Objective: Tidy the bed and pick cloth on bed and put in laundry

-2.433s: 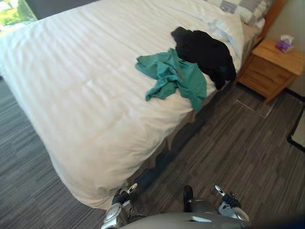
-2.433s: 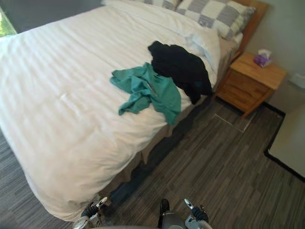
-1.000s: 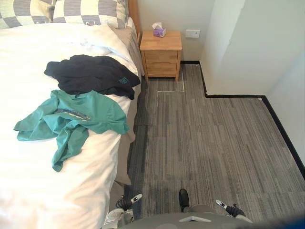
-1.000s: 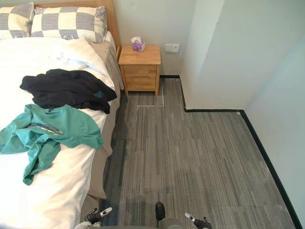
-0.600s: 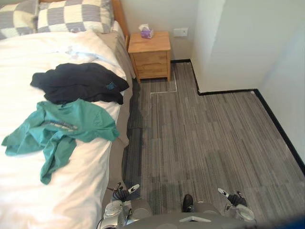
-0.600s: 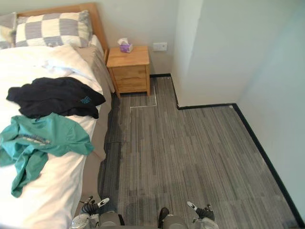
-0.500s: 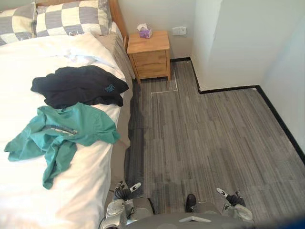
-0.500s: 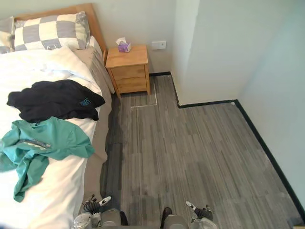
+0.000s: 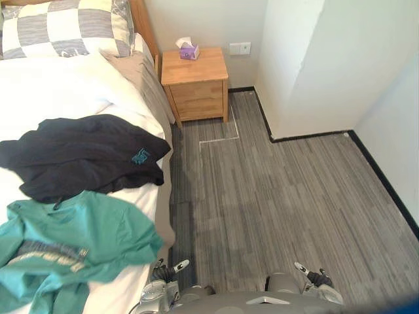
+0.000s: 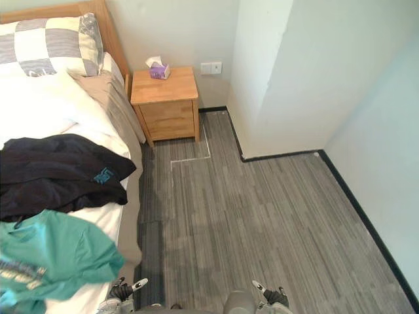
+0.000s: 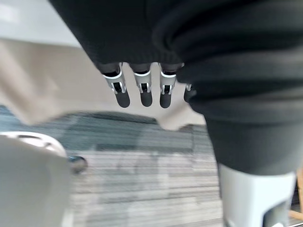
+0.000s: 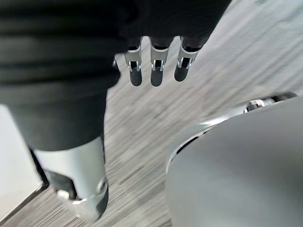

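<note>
A black garment (image 9: 78, 154) lies spread on the white bed (image 9: 52, 88), close to its right edge. A green T-shirt (image 9: 72, 245) lies crumpled just in front of it and touches its hem. My left hand (image 9: 166, 269) hangs low beside the bed's edge, below the green shirt. In the left wrist view its fingers (image 11: 142, 90) are straight and hold nothing. My right hand (image 9: 314, 275) hangs low over the grey floor, well apart from the bed. Its fingers (image 12: 156, 66) are also straight and empty.
Checked pillows (image 9: 65, 29) lean on the wooden headboard. A wooden nightstand (image 9: 196, 82) with a tissue box (image 9: 188, 49) stands right of the bed. A white wall corner (image 9: 301, 72) juts out at the right. Grey striped floor (image 9: 281, 196) stretches between bed and wall.
The camera has turned and moved closer to the bed's right side, so the clothes appear larger and lower left. Both hands stay low and empty. The clothes have not moved.
</note>
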{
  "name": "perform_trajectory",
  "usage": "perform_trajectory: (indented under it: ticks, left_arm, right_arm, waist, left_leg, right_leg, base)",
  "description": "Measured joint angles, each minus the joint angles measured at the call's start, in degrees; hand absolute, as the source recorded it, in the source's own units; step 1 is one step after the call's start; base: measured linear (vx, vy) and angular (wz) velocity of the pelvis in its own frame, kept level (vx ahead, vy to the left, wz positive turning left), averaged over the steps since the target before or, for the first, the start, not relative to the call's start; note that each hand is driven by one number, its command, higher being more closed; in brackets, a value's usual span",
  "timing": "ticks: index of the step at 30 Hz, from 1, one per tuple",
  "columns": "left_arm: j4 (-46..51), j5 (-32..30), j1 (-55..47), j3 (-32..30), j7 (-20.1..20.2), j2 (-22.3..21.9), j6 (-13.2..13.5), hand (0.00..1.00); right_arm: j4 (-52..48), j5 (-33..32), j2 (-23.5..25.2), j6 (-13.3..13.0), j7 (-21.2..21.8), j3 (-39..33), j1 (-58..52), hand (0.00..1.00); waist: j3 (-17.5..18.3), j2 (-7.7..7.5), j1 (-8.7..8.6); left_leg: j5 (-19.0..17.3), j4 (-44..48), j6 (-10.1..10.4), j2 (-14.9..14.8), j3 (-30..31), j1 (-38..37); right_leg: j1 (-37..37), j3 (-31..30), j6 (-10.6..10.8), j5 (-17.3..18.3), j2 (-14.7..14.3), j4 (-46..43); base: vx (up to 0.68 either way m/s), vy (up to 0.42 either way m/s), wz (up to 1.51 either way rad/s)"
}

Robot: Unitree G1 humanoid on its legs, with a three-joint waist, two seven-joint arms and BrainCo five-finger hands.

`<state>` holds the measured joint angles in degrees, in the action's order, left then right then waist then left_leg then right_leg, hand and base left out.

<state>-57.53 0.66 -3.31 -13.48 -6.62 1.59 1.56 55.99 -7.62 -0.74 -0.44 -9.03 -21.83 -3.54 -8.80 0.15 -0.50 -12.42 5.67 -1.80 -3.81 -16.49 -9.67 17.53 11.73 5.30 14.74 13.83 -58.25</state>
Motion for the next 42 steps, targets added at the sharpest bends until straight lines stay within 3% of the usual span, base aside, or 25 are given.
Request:
perform_trajectory:
  ticks: [2, 3, 4, 5, 6, 7, 9, 10, 11, 14, 16, 17, 18, 19, 20, 22, 25, 28, 32, 33, 36, 38, 39, 40, 42]
  left_arm:
    - [0.0, 0.7, 0.7, -0.1, 0.0, 0.1, 0.0, 0.0]
    - [0.0, 1.1, 0.8, -0.1, 0.0, 0.4, 0.0, 0.0]
    - [-0.1, 1.1, 0.9, -0.1, 0.0, 0.7, 0.0, 0.0]
    - [-0.1, 1.1, 0.7, -0.1, 0.0, 1.9, 0.2, 0.0]
    - [-1.2, 1.1, 2.3, 0.1, 0.2, 0.0, 0.1, 0.0]
    - [-0.9, 1.1, 3.5, 0.1, 0.3, -1.1, 0.7, 0.0]
    - [-1.6, 1.0, 6.0, -0.3, 0.2, -2.1, 1.3, 0.0]
    - [-2.3, 0.9, 4.1, -1.3, 0.1, -2.0, 1.5, 0.0]
    - [-2.5, 0.8, 3.9, -2.7, 0.2, -1.5, 1.9, 0.0]
    - [-2.8, 0.8, 3.4, -7.5, 0.2, -3.1, 1.5, 0.0]
    - [-2.3, 0.8, 3.0, -8.5, 0.1, -3.4, 1.5, 0.0]
    - [-1.5, 1.1, 2.7, -9.4, 0.0, -3.3, 1.6, 0.0]
    - [-0.2, 1.3, 2.0, -9.7, 0.0, -3.8, 1.6, 0.0]
    - [0.7, 2.2, 1.5, -9.8, 0.0, -4.1, 1.6, 0.0]
    - [1.9, 3.4, 1.4, -9.7, -0.1, -4.4, 1.7, 0.0]
    - [2.9, 4.0, 1.5, -9.6, 0.0, -4.5, 2.0, 0.0]
    - [4.3, 5.0, 1.6, -9.4, 0.0, -4.9, 2.5, 0.0]
    - [4.6, 5.0, 1.8, -9.2, 0.1, -5.5, 2.6, 0.0]
    - [4.5, 5.6, 2.2, -9.2, 0.2, -5.2, 2.8, 0.0]
    - [4.3, 5.5, 2.1, -9.3, 0.3, -4.9, 2.7, 0.0]
    - [3.9, 5.4, 1.8, -9.3, 0.4, -2.8, 2.6, 0.0]
    - [2.3, 5.4, 1.8, -8.9, 0.5, -1.5, 2.3, 0.0]
    - [1.8, 5.4, 1.1, -7.0, 0.5, -0.9, 1.6, 0.0]
    - [1.7, 5.4, 0.7, -6.1, 0.5, -0.6, 1.5, 0.0]
    - [1.0, 5.3, 0.7, -4.1, 0.4, 0.5, 1.3, 0.0]
  right_arm:
    - [-0.1, 0.0, -0.6, -0.1, 0.0, 0.5, 1.6, 0.0]
    - [-0.6, 0.0, -0.4, -0.2, -0.1, 1.4, 1.6, 0.0]
    - [-0.6, 0.1, -0.4, -0.2, -0.1, 2.1, 1.5, 0.0]
    - [-0.3, 0.1, 0.0, -0.1, -0.1, 2.4, 0.9, 0.0]
    - [0.8, 0.2, -1.1, 0.1, -0.2, 1.7, 2.1, 0.0]
    - [1.1, 0.3, -1.6, 0.0, -0.3, 1.0, 3.2, 0.0]
    - [0.3, 0.3, -1.9, -0.1, 0.1, -0.8, 3.9, 0.0]
    - [0.2, 0.5, -1.6, 0.2, 0.0, 0.2, 2.5, 0.0]
    - [0.1, 0.4, -0.4, 0.0, 0.4, 0.5, 1.2, 0.0]
    - [0.0, 0.0, -0.9, -0.1, 0.0, -0.9, 0.9, 0.0]
    - [-0.1, -0.2, -0.5, -0.5, -0.1, -2.3, 0.8, 0.0]
    - [-0.7, -0.2, -0.4, -0.5, -0.2, -2.4, 0.0, 0.0]
    - [-2.0, -0.2, -0.5, -0.5, -0.4, -2.2, -1.0, 0.0]
    - [-2.5, -0.2, -0.7, -0.5, -0.5, -2.0, -1.3, 0.0]
    - [-3.1, -0.2, -0.8, -0.6, -0.9, -1.9, -1.2, 0.0]
    - [-3.6, -0.3, -0.9, -0.5, -1.4, -1.1, -1.1, 0.0]
    - [-4.6, -0.3, -1.3, -0.5, -1.5, 0.3, -1.7, 0.0]
    - [-5.0, 0.0, -0.9, -0.3, -1.5, 0.4, -1.9, 0.0]
    - [-4.6, 0.0, 0.1, 0.0, -1.4, 0.5, -1.7, 0.0]
    - [-3.5, 0.1, 0.3, 0.0, -1.1, 0.3, -1.7, 0.0]
    - [-0.9, 0.9, 3.7, 0.1, -0.2, -2.2, -1.8, 0.0]
    - [-0.5, 1.9, 3.9, 0.1, 0.0, -3.1, -1.6, 0.0]
    - [-0.5, 2.3, 3.5, 0.1, 0.1, -3.3, -1.5, 0.0]
    - [-0.4, 2.4, 3.4, 0.1, 0.1, -3.1, -1.5, 0.0]
    - [-0.3, 2.5, 2.1, 0.6, 0.2, -1.0, -0.9, 0.0]
  waist:
    - [-1.7, 1.11, 0.01]
    - [-2.0, 0.79, -0.1]
    - [-1.8, 0.07, -0.35]
    - [-1.9, -2.43, -0.82]
    - [-3.2, 1.07, -0.13]
    - [-4.0, 0.92, -0.36]
    - [-7.4, 1.36, -0.99]
    - [-5.8, 0.33, -1.57]
    - [-5.6, -0.6, -2.17]
    - [-6.0, 1.58, -1.7]
    - [-6.2, 1.92, -1.75]
    - [-6.7, 2.41, -1.97]
    - [-7.3, 2.95, -1.64]
    - [-7.4, 3.01, -1.52]
    - [-7.8, 3.6, -1.42]
    - [-8.0, 3.73, -1.35]
    - [-8.0, 3.74, 0.1]
    - [-8.0, 3.05, 1.09]
    - [-8.3, 1.8, 2.25]
    - [-7.1, 1.06, 3.48]
    - [-4.0, -2.94, 3.24]
    - [-3.6, -3.72, 3.02]
    - [-3.6, -3.6, 2.64]
    - [-3.7, -3.23, 2.04]
    - [-3.8, -4.08, 1.1]
  left_leg:
    - [0.1, 1.3, 0.2, -3.3, 0.3, -2.0]
    - [0.3, 2.8, 1.8, -4.4, 1.3, -2.4]
    - [0.1, 3.6, 3.6, -4.6, 1.5, -2.5]
    - [-0.9, 4.7, 6.5, -3.9, 2.0, -2.8]
    - [-2.6, 4.4, 8.6, -6.2, 3.1, -3.1]
    - [-2.5, 1.3, 8.8, -4.2, 4.7, -1.1]
    - [5.1, -3.0, 7.8, -2.7, 5.5, -1.7]
    - [3.9, -3.2, 8.1, -3.1, 5.1, -3.4]
    - [2.3, -3.8, 8.9, -2.8, 5.5, -4.5]
    - [1.5, -4.0, 9.6, -6.3, 3.8, -5.9]
    - [1.3, 6.3, 9.9, -8.4, 3.2, -1.5]
    - [1.9, 21.7, 9.7, -10.9, 5.1, 4.7]
    - [6.6, 35.2, 9.3, -13.4, 7.1, 10.0]
    - [8.2, 40.9, 9.2, -14.5, 7.9, 12.7]
    - [7.5, 49.6, 8.7, -15.7, 7.7, 16.8]
    - [4.7, 53.5, 8.4, -15.7, 5.3, 21.5]
    - [0.9, 45.7, 8.3, -13.7, -0.1, 25.9]
    - [1.3, 24.6, 7.8, -9.4, -3.7, 26.1]
    - [10.5, 5.1, 7.0, -7.0, -8.4, 26.2]
    - [15.3, 4.9, 2.0, -5.9, -10.1, 24.1]
    - [9.7, 10.7, -1.5, -4.0, -11.4, 24.6]
    - [7.3, 12.0, -1.3, -3.1, -11.0, 21.1]
    - [5.3, 9.3, -0.8, -2.2, -9.6, 16.5]
    - [4.2, 7.9, -0.6, -1.9, -8.9, 14.6]
    - [2.4, 4.6, -0.1, -0.5, -5.9, 8.2]
  right_leg:
    - [3.3, 4.7, -2.8, 1.7, -2.1, 6.8]
    - [5.0, 5.0, -2.7, 0.6, -4.3, 17.4]
    - [4.5, 4.1, -3.6, -2.9, -5.3, 26.6]
    - [2.8, 2.0, -7.6, -13.8, -5.7, 38.9]
    - [1.0, 4.2, -7.6, -13.4, -7.7, 39.1]
    - [1.8, 3.5, -7.7, -13.0, -7.0, 38.4]
    - [6.7, 2.0, -6.5, -10.1, -5.2, 24.8]
    - [6.9, -2.0, -4.0, -9.5, -4.7, 30.6]
    - [6.9, -2.4, -4.5, -9.7, -4.3, 31.2]
    - [8.1, 0.1, -5.3, -3.0, -6.1, 25.7]
    - [6.5, 1.1, -5.9, -2.0, -6.7, 26.0]
    - [3.7, 1.6, -6.5, -1.0, -7.3, 27.0]
    - [0.8, 1.8, -7.3, 0.4, -8.4, 27.2]
    - [-0.3, 1.7, -7.9, 1.2, -9.0, 27.3]
    - [-2.5, 1.3, -8.9, 2.4, -9.6, 27.3]
    - [-4.7, 0.6, -9.2, 3.4, -9.8, 28.4]
    - [-9.2, 0.0, -9.1, 3.5, -9.8, 33.3]
    - [-12.8, -0.2, -8.2, 3.5, -9.1, 37.5]
    - [-18.8, -1.7, -3.3, 5.9, -6.6, 41.6]
    - [-21.5, -3.3, -1.2, 5.8, -4.8, 43.9]
    - [-22.7, -5.6, -0.6, 0.5, -2.2, 45.0]
    - [-21.8, -6.3, 2.5, -4.3, -1.3, 36.5]
    - [-18.5, -6.6, 6.2, -8.5, -0.3, 24.8]
    - [-16.3, -7.0, 7.3, -9.4, 0.1, 18.4]
    - [-7.7, -7.2, 4.4, -6.5, 0.9, 0.5]
  base:
    - [0.44, -0.28, 0.17]
    - [0.46, -0.334, 0.28]
    - [0.52, -0.388, 0.47]
    - [0.4, -0.3, 0.36]
    - [0.41, -0.265, 0.45]
    - [0.29, -0.174, 0.31]
    - [0.16, -0.144, 0.58]
    - [0.07, -0.196, 0.83]
    - [0.12, -0.243, 0.69]
    - [0.18, -0.241, 0.19]
    - [0.18, -0.261, 0.17]
    - [0.25, -0.295, 0.05]
    - [0.21, -0.204, -0.05]
    - [0.24, -0.148, -0.3]
    - [0.25, -0.092, -0.33]
    - [0.24, -0.058, -0.28]
    - [0.29, 0.011, -0.2]
    - [0.38, 0.112, -0.04]
    - [0.56, 0.217, -0.21]
    - [0.64, 0.24, -0.4]
    - [0.67, 0.197, -0.07]
    - [0.67, 0.204, -0.02]
    - [0.57, 0.154, 0.18]
    - [0.55, 0.077, 0.46]
    - [0.5, -0.038, 0.63]
